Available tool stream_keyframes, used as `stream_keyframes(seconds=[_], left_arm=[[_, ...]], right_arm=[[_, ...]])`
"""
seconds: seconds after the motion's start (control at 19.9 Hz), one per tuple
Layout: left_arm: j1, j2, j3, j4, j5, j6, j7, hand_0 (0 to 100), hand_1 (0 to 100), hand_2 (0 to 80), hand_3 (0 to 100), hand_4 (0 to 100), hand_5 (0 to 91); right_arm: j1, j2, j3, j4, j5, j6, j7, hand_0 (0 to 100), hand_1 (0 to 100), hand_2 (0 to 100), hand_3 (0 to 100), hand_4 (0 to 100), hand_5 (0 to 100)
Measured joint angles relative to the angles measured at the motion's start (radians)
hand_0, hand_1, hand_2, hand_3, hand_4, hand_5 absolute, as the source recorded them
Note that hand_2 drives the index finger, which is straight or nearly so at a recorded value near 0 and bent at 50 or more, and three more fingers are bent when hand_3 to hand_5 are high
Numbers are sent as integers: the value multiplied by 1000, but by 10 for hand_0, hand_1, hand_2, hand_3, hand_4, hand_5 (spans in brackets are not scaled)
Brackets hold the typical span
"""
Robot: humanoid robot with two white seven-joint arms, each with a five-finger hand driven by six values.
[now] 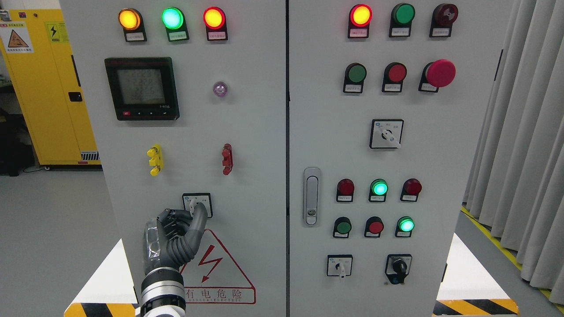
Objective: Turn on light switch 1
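A small rotary switch (194,202) with a white knob sits in a black-framed square plate low on the left cabinet door. My left hand (192,212) comes up from the bottom edge and is at this switch. One long digit (200,218) lies against the knob's right side, and the curled fingers (172,219) close in from the left, so the hand pinches the knob. The hand covers the lower part of the switch plate. My right hand does not show.
A digital meter (142,88) and three lit lamps (172,18) are above on the left door. The right door carries a handle (311,196), push buttons, a red mushroom button (440,73) and more rotary switches (339,265). A yellow cabinet (48,83) stands at the back left and curtains (524,132) hang at the right.
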Motion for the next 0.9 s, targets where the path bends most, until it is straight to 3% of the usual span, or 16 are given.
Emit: stream_keyframes(seconds=[0.9], left_arm=[[-2, 0, -2, 8, 1, -3, -3, 500, 560, 637, 932, 903, 872]], right_arm=[[0, 0, 0, 0, 0, 0, 0, 0, 500, 40, 0, 0, 0]])
